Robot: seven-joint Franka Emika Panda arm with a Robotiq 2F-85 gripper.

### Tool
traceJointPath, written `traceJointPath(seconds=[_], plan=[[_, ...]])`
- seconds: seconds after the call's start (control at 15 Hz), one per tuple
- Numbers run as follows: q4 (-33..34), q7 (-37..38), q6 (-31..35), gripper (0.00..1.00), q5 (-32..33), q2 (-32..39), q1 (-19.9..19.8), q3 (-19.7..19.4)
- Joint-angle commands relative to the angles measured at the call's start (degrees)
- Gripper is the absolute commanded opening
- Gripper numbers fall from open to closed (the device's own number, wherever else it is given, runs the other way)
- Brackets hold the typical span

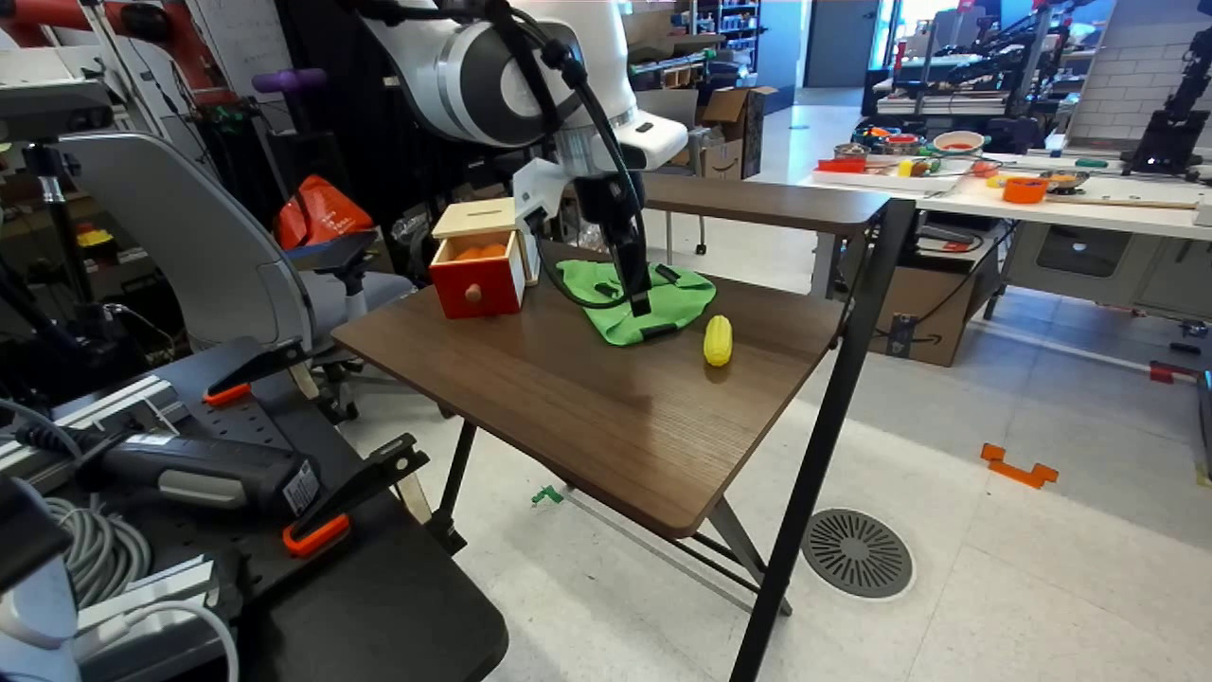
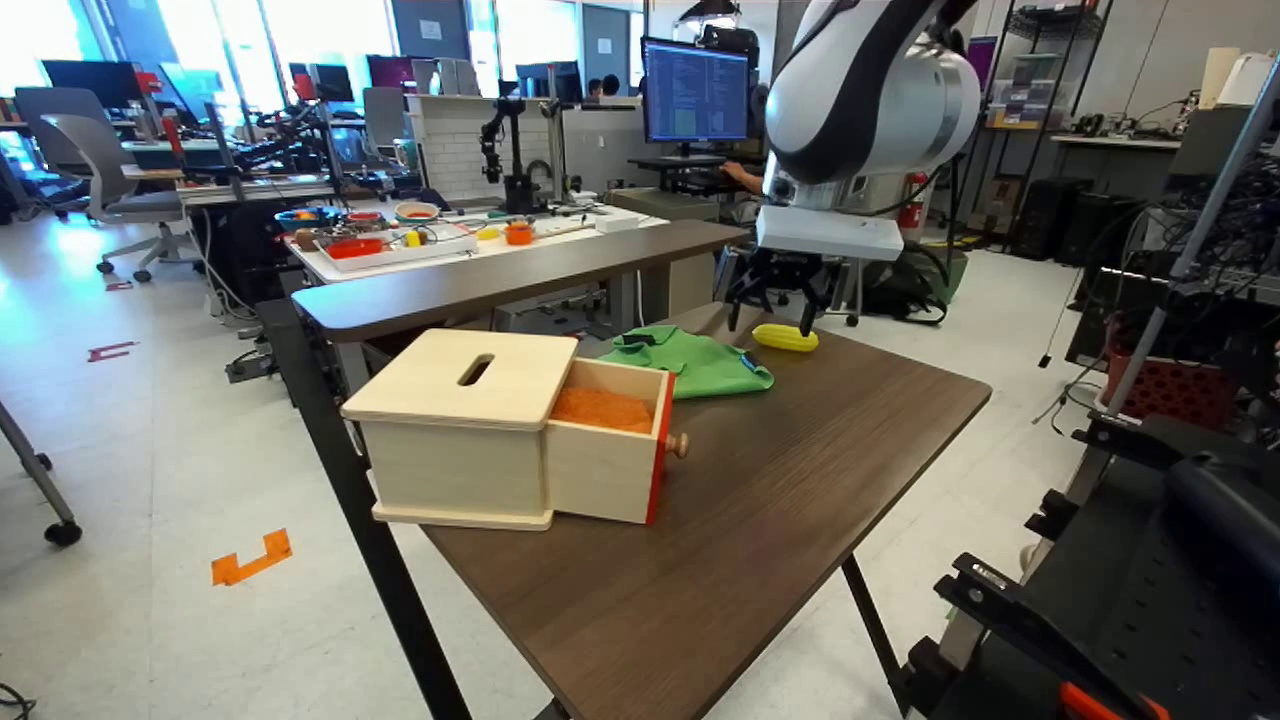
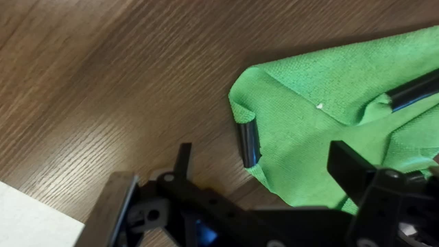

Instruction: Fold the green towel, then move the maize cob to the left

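Note:
The green towel lies rumpled on the brown table with folded-over edges and several black bands on it. It also shows in an exterior view and in the wrist view. The yellow maize cob lies on the table beside the towel, apart from it; it also shows in an exterior view. The cob is hidden in the wrist view. My gripper is open and empty above the towel's edge, one finger over bare wood and one over cloth. It shows in both exterior views.
A wooden box stands on the table near the towel. Its red-fronted drawer is pulled part way out and holds something orange. A raised brown shelf runs along one table side on a black frame.

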State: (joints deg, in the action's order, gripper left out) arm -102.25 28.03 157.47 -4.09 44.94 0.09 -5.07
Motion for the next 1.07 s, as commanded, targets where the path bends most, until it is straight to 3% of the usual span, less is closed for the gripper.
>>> traceJointPath(seconds=[0.0,0.33,0.4,0.53,1.0], plan=[[5.8,1.0,0.9,1.0,-2.4,5.7,2.0,-2.1],[10.3,1.6,-0.4,1.0,-4.0,10.8,2.0,-2.0],[10.8,1.9,-0.3,0.75,-4.4,11.5,2.1,-2.2],[11.5,2.2,-0.4,0.66,-4.7,12.2,2.0,-2.4],[3.9,2.5,1.9,0.12,-5.1,7.0,2.5,-3.7]])
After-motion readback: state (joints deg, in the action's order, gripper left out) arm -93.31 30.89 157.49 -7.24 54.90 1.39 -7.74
